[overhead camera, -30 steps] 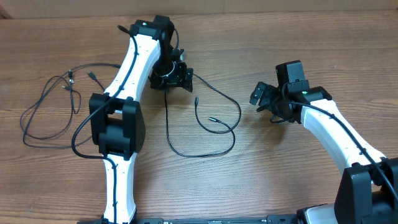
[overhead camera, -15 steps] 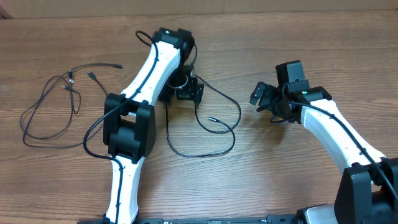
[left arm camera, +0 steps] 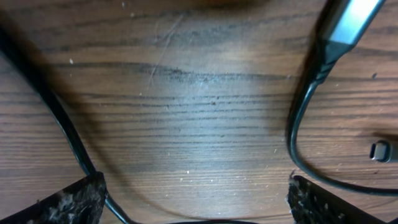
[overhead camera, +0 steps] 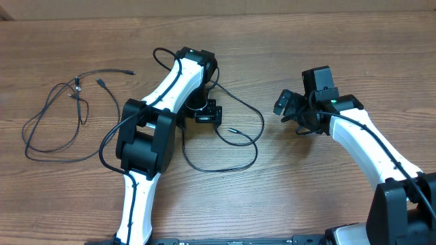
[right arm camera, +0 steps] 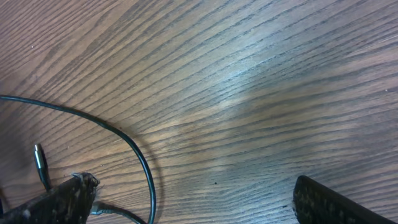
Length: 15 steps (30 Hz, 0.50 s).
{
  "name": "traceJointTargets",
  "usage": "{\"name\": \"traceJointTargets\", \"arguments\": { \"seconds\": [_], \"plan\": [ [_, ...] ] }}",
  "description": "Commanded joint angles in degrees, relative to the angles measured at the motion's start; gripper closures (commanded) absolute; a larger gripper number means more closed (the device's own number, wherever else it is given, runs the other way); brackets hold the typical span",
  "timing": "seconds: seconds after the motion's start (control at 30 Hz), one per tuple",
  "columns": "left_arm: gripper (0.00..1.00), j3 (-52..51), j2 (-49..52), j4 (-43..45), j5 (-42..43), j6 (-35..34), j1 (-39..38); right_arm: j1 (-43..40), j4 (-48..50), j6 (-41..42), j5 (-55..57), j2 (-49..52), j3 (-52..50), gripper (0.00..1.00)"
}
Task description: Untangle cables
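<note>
The wooden counter (overhead camera: pixel 340 41) carries one bunch of cables (overhead camera: pixel 27 139) at far left, well apart from the looped cables (overhead camera: pixel 261 124) beneath the left hand (overhead camera: pixel 206 112), which hovers spread and empty, as does the right hand (overhead camera: pixel 289 107). Separation seems partly done, but the middle loops likely need clearing.

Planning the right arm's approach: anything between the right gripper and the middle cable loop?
Nothing. Overhead shows only bare table between the right gripper and the cable loop; the right wrist view agrees.
</note>
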Motion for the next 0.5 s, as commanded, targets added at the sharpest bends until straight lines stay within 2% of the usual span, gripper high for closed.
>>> {"name": "traceJointTargets", "arguments": {
  "seconds": [0.0,0.2,0.47],
  "plan": [
    [0.08,-0.5,-0.3,0.6,-0.6,-2.2,-0.5,0.1,0.3,-0.2,0.9,-0.3,0.1,0.00],
    [0.07,-0.5,-5.0,1.6,-0.9,-5.0,-0.9,0.1,0.3,-0.2,0.9,-0.3,0.1,0.00],
    [0.07,-0.8,-8.0,3.9,-5.5,-14.1,-5.3,0.1,0.3,-0.2,0.9,-0.3,0.1,0.00]
  ]
}}
